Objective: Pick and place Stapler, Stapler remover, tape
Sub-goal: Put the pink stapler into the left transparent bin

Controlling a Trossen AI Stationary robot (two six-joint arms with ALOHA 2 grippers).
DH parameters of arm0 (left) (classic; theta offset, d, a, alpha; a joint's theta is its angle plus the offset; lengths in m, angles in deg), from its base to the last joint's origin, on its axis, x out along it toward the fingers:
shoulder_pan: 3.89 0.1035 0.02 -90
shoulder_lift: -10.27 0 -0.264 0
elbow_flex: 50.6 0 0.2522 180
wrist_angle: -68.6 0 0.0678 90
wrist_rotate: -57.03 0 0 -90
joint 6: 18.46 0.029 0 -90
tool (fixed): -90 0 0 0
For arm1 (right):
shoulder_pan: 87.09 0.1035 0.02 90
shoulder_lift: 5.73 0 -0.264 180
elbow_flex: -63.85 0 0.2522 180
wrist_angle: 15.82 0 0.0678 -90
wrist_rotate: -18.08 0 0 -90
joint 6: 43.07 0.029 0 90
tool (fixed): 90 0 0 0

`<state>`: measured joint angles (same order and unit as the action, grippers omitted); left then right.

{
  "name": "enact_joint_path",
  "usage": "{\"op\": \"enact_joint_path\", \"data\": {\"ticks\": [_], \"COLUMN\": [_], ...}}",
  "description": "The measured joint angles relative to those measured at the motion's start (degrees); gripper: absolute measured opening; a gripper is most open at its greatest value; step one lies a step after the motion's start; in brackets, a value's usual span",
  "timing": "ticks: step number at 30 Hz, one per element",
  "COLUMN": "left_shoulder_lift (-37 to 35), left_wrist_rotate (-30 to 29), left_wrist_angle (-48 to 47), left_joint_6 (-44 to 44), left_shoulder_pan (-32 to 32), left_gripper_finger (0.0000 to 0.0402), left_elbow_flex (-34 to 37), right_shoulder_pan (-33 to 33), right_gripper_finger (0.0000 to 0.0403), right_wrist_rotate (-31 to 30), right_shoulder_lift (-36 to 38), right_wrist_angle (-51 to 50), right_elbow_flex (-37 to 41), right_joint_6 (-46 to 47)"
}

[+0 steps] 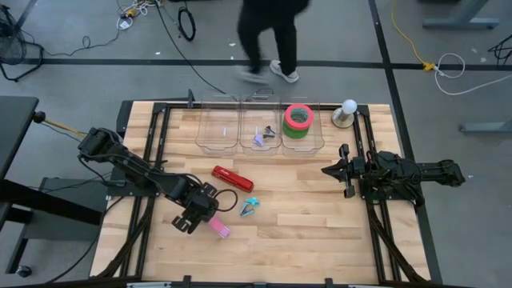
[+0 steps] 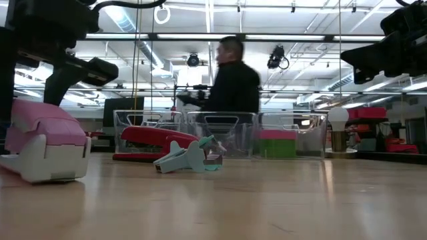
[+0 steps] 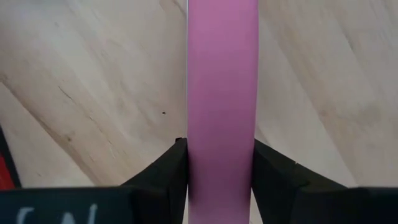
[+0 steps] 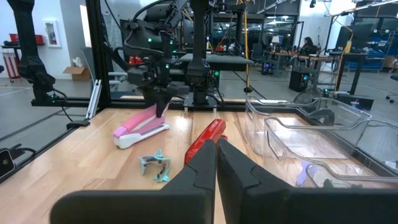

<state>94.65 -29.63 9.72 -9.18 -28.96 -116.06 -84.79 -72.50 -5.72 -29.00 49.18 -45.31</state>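
Down at the near left part of the desk (image 1: 320,216), the left tool (image 1: 210,216) sits low over a pink stapler (image 1: 220,229), its two dark fingers (image 3: 163,174) pressed against either side of the pink body, so it is clamped on that stapler. From table height the pink stapler (image 2: 47,140) lies flat on the wood, white base underneath, not lifted.

Just beyond it a red stapler (image 1: 232,178) lies on the desk at a slant, and a small teal staple remover (image 1: 250,207) rests between the two staplers, a little to the right of the left tool and touching nothing.

Along the far edge stand three clear bins (image 1: 260,128) side by side. The left one looks bare apart from a small pale speck, the middle one holds a small purplish remover (image 1: 262,138), and the right one holds the tape: a red roll (image 1: 298,117) stacked on a green roll (image 1: 297,130).

Over on the right side the right tool (image 1: 334,170) hangs above the desk with its fingers together, holding nothing. A light bulb (image 1: 348,110) on a base stands near the far right corner. Behind the desk a person in dark clothes (image 1: 268,36) is walking past.
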Motion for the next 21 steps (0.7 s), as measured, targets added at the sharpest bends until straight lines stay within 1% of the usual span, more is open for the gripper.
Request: {"op": "enact_joint_path", "data": {"ticks": [3, 7, 13, 21], "left_shoulder_lift": [0.02, 0.02, 0.02, 0.02], "left_wrist_rotate": [-0.03, -0.14, -0.41, -0.73], "left_wrist_angle": [-1.61, -5.54, -11.24, -15.18], "left_joint_6": [-0.03, -0.16, -1.3, -1.54], "left_shoulder_pan": [0.85, 2.24, 4.44, 8.85], "left_gripper_finger": [0.0143, 0.0142, 0.0143, 0.0144], "left_elbow_flex": [-1.55, -5.5, -13.94, -24.9], "right_shoulder_pan": [-0.01, 0.0, -0.02, 0.0], "right_gripper_finger": [0.0018, 0.0018, 0.0018, 0.0018], "right_wrist_rotate": [-0.01, 0.0, 0.0, -0.01], "right_shoulder_lift": [0.0, 0.0, 0.0, 0.0], "right_wrist_angle": [0.0, 0.01, 0.0, 0.02], "right_elbow_flex": [0.0, 0.0, 0.0, 0.0], "right_joint_6": [0.0, 0.0, 0.0, 0.0]}}
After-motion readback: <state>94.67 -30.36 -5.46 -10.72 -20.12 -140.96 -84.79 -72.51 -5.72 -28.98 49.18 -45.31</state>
